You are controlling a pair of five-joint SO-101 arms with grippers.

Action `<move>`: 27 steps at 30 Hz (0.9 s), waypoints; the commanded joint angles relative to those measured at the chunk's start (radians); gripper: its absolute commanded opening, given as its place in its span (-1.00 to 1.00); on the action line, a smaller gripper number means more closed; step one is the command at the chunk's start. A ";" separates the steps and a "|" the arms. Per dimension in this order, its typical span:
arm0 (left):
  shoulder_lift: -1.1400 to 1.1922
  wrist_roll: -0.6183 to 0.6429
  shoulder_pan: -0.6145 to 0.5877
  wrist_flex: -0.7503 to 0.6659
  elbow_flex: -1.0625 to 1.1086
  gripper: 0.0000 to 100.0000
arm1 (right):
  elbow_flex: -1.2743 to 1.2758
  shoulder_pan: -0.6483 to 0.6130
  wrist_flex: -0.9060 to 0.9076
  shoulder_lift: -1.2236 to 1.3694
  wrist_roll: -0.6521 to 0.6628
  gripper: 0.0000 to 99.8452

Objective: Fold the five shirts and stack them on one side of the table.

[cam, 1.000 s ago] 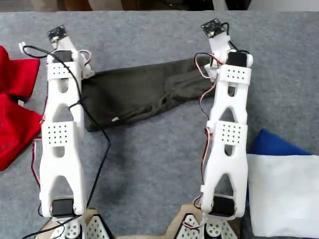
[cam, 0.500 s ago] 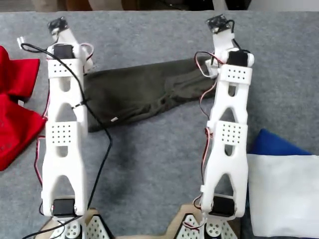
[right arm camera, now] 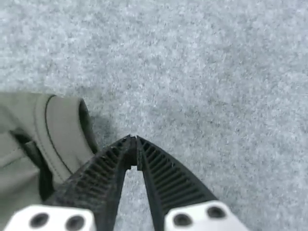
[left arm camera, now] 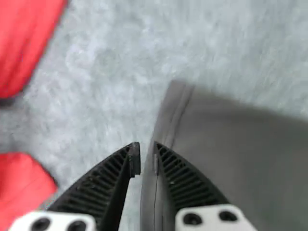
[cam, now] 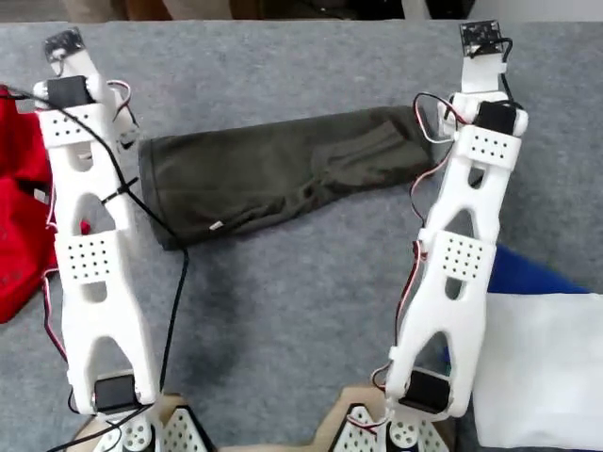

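An olive shirt (cam: 273, 174) lies folded into a long strip across the far middle of the grey table. My left gripper (cam: 130, 141) stands at its left end. In the left wrist view its tips (left arm camera: 143, 155) are slightly open with nothing between them, right beside the olive shirt's hem (left arm camera: 231, 159). My right gripper (cam: 443, 127) is past the strip's right end. It (right arm camera: 134, 140) is shut and holds nothing, over bare table next to the sleeve cuff (right arm camera: 57, 130).
Red shirts (cam: 19, 235) lie crumpled at the table's left edge, also seen as red cloth (left arm camera: 29, 43) by the left wrist. A folded white shirt (cam: 542, 367) lies on a blue one (cam: 528, 273) at the near right. Bare table (cam: 283, 320) spans the near middle.
Both arms have swung outward, the left one to the left and the right one to the right, off the ends of the olive shirt. The shirt has stayed in place.
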 commanded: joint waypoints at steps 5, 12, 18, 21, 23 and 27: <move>-0.282 -0.020 -0.002 0.005 0.462 -0.68 | -0.044 0.022 -0.026 -0.090 0.000 -0.99; -0.282 -0.028 -0.005 -0.084 0.566 -0.67 | -0.042 0.021 -0.026 -0.090 0.000 -0.99; -0.271 -0.012 0.028 -0.117 0.545 -0.67 | -0.042 0.016 -0.028 -0.088 0.006 -0.99; -0.249 0.002 0.028 -0.176 0.552 -0.66 | -0.042 0.013 -0.028 -0.088 0.006 -0.99; -0.217 0.002 0.028 -0.219 0.572 -0.64 | -0.042 0.013 -0.028 -0.088 0.006 -0.99; -0.145 -0.002 0.008 -0.256 0.574 -0.64 | -0.042 0.013 -0.028 -0.088 0.006 -0.99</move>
